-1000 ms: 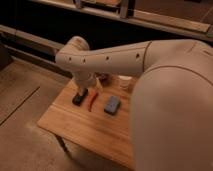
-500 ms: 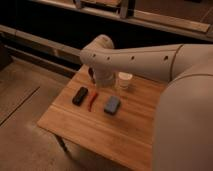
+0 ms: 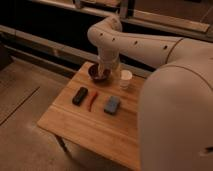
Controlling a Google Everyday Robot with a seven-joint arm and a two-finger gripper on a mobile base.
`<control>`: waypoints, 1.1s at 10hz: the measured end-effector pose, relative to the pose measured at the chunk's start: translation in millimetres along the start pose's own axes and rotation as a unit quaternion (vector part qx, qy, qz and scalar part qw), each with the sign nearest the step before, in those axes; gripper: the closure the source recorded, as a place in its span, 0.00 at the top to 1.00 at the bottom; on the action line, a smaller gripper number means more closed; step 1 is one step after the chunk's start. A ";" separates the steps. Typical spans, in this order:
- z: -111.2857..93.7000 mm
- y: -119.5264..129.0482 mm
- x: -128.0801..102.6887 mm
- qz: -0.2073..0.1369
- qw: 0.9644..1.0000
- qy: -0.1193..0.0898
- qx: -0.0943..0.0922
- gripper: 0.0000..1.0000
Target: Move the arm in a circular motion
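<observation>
The arm [image 3: 145,47], thick, cream-white and dotted with small dark holes, reaches in from the right and fills the right side of the camera view. Its rounded elbow [image 3: 106,31] sits high over the table's far edge. From there a short segment drops straight down. The gripper [image 3: 106,68] at its end hangs well above a dark bowl [image 3: 98,76] and is mostly hidden by the arm.
On the wooden table [image 3: 75,125] lie a black flat object [image 3: 80,95], a thin red item [image 3: 92,100] and a blue-grey block [image 3: 112,104]. A white cup [image 3: 126,79] stands beside the bowl. Dark shelving and a rail run behind the table; bare floor lies to the left.
The arm's elbow and end have swung rightward and toward the table's far edge, from above the black object to above the bowl.
</observation>
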 end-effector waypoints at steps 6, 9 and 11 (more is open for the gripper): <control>-2.1 105.1 87.7 -0.165 0.984 0.035 -0.049 0.65; 18.2 79.5 150.7 -0.214 0.974 0.068 -0.039 0.65; 28.6 52.1 165.1 -0.211 0.974 0.081 -0.030 0.65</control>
